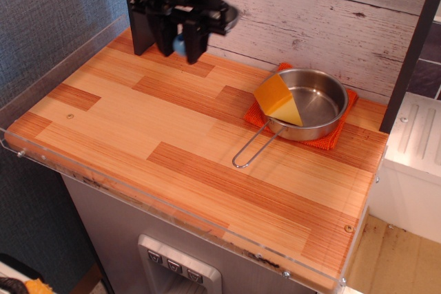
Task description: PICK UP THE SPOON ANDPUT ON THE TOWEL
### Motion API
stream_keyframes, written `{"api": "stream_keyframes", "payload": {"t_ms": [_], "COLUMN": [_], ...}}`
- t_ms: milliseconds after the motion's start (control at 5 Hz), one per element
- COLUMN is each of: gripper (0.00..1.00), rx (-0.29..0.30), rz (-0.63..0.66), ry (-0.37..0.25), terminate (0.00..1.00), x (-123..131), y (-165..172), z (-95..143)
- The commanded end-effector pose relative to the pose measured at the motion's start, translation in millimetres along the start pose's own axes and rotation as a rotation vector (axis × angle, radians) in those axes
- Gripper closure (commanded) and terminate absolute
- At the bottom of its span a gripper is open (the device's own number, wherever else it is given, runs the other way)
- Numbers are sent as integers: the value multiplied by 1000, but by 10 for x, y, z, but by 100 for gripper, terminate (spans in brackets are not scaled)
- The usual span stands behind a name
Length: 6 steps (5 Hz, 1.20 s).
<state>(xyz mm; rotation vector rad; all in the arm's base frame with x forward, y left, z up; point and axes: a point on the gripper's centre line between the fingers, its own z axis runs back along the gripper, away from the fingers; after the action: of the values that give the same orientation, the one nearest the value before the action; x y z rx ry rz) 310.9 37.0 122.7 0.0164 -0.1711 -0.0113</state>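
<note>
My black gripper (179, 47) hangs above the back left of the wooden table, its fingers closed on the light-blue spoon (180, 45), which is lifted off the surface; only a bit of the spoon shows between the fingers. The orange towel (336, 131) lies at the back right, mostly covered by a steel pan (313, 103) standing on it. The gripper is well to the left of the towel.
A yellow-orange wedge (277, 98) leans on the pan's left rim. The pan's wire handle (252, 150) reaches toward the table's middle. A dark post (138, 12) stands at the back left by the plank wall. A clear plastic rim (55, 67) edges the table.
</note>
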Motion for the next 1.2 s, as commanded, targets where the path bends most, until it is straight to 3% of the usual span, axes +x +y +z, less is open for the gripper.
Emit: {"api": "stream_keyframes", "payload": {"t_ms": [0, 600, 800, 1000], "gripper": [100, 100, 100, 0], "rx": [-82, 57, 47, 6], "rz": [-103, -257, -240, -166], "ry": [75, 189, 229, 253], "terminate": [0, 0, 0, 0], "x": [-670, -902, -925, -946], "y": [-580, -977, -1018, -969], "z": [80, -366, -487, -484]}}
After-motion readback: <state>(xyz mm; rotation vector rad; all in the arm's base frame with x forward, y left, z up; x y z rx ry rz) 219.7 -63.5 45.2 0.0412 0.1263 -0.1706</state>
